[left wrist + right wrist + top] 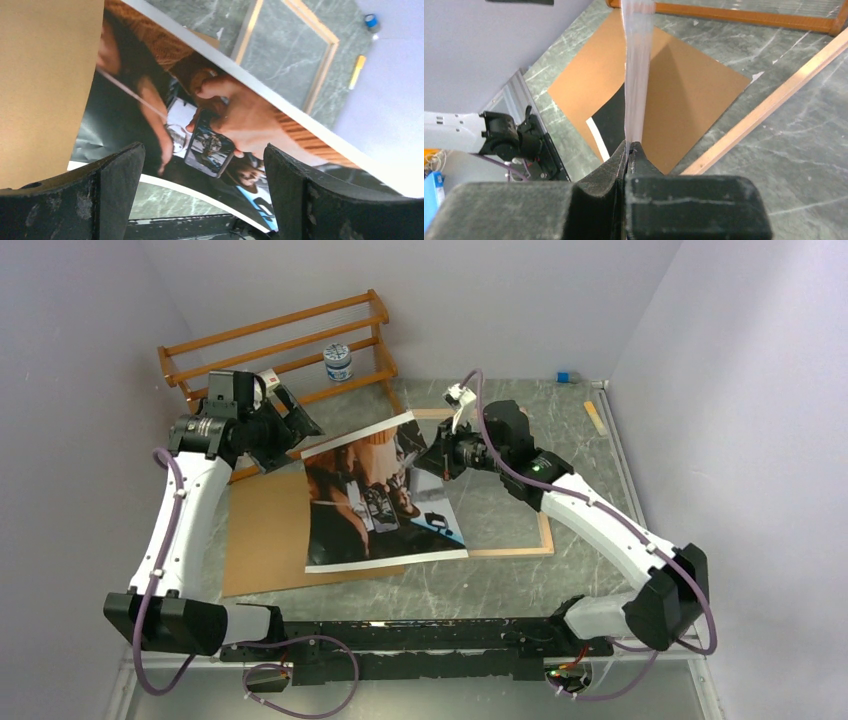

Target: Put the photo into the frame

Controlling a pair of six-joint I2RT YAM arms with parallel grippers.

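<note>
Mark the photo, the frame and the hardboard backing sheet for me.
photo (380,502), top external view, dark middle of the print.
frame (515,553), top external view, near wooden rim.
hardboard backing sheet (262,540), top external view, bare left part.

Tilted photo (375,500) covers frame (547,530) left half; right half open; rack (166,365) close behind left hand (298,420)

The right gripper (629,147) pinches the photo (638,60) by its edge, fingers pressed together; the sheet rises edge-on, pale and blurred; behind it a brown board (694,95) lies flat on the grey marbled table (804,165); the frame (764,112) shows one pale wood rail running diagonally at right.
</note>
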